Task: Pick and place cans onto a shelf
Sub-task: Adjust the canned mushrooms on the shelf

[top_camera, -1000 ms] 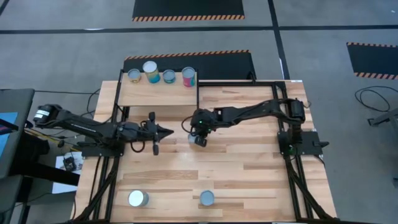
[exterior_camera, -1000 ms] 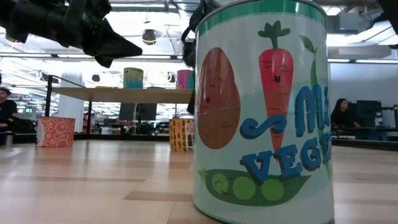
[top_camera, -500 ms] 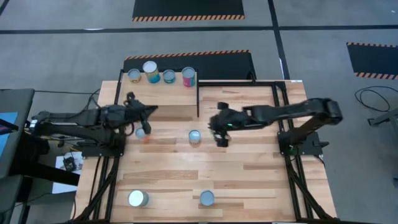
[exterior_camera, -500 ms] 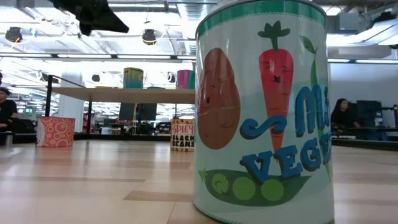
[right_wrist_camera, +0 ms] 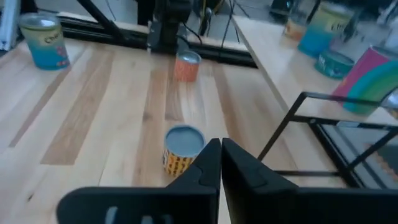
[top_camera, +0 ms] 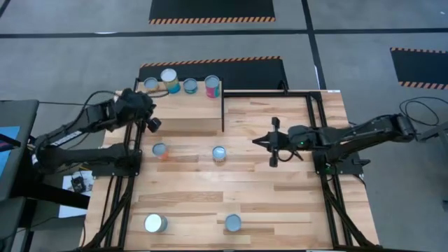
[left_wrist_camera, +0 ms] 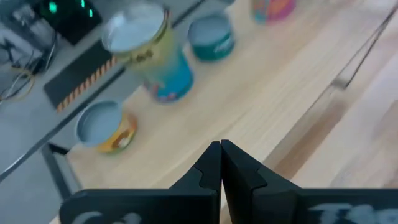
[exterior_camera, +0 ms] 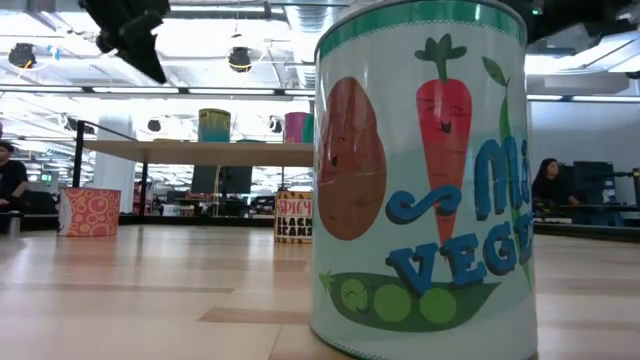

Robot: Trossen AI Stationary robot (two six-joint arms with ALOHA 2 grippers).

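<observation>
While nothing is actually being carried right now, both grippers are pinched closed on thin air. Starting near the front edge of the plank table [top_camera: 280, 203], there's a whitish-topped can [top_camera: 155, 223] at the near left and the mixed-veg can [top_camera: 232, 222] to its right, which fills most of the low view [exterior_camera: 420, 180]. Go back to the middle of the table and you get the orange can [top_camera: 159, 150] on the left and the yellow black-beans can [top_camera: 219, 155] near the centre, both standing upright and untouched. The right gripper [top_camera: 263, 141] hovers to the right of that yellow can, clearly apart from it, fingers [right_wrist_camera: 245, 174] pressed together with nothing between them; its wrist view has the yellow can [right_wrist_camera: 183, 148] just past the fingertips and the orange one [right_wrist_camera: 186, 65] farther off. Farther back, the left gripper [top_camera: 151, 124] hangs over the left part of the shelf [top_camera: 182, 112], fingers [left_wrist_camera: 239, 171] also touching each other and empty. The four cans on the shelf sit in a row along its far edge, beyond those fingertips: a small yellow-label can [top_camera: 150, 85], a taller yellow-and-teal can [top_camera: 169, 80], a short teal can [top_camera: 190, 86] and a pink can [top_camera: 212, 86].
</observation>
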